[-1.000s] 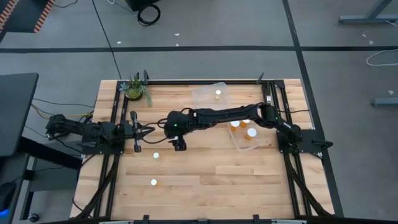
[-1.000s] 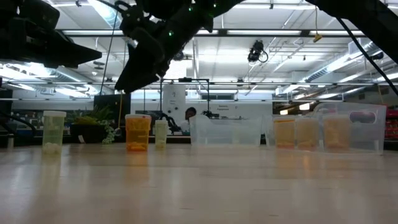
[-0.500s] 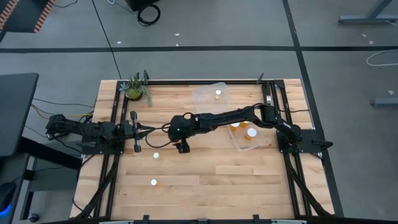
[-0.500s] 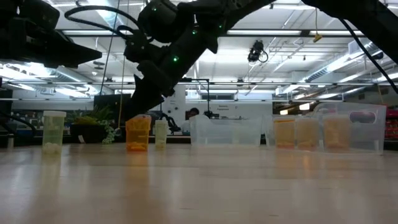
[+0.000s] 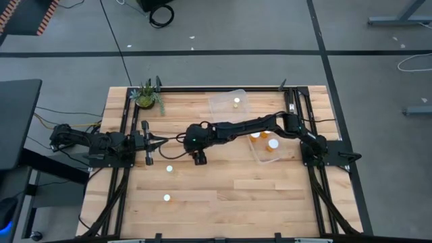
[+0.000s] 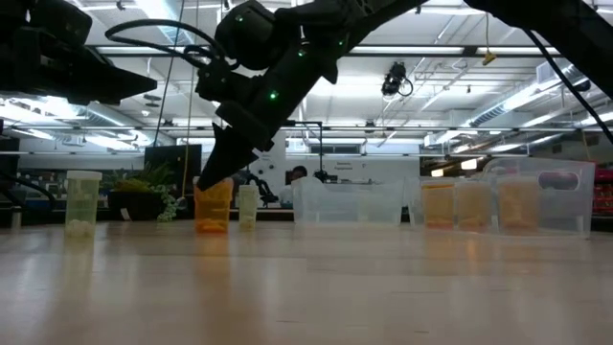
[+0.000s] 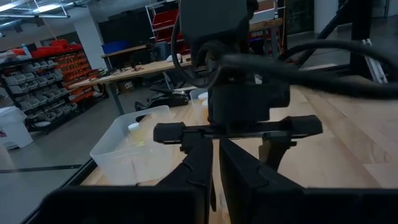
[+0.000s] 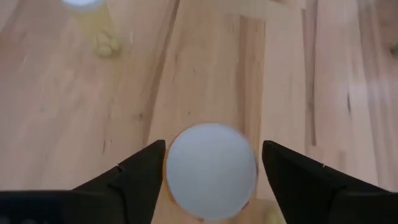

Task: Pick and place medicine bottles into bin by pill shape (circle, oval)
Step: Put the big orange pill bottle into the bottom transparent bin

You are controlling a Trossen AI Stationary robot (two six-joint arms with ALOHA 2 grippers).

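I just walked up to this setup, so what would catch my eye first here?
The right arm stretches across the middle of the table, its open right gripper straddling the white cap of an amber medicine bottle. Behind it, near the table's right side, a clear bin already holds orange bottles. The left gripper waits shut at the left edge.
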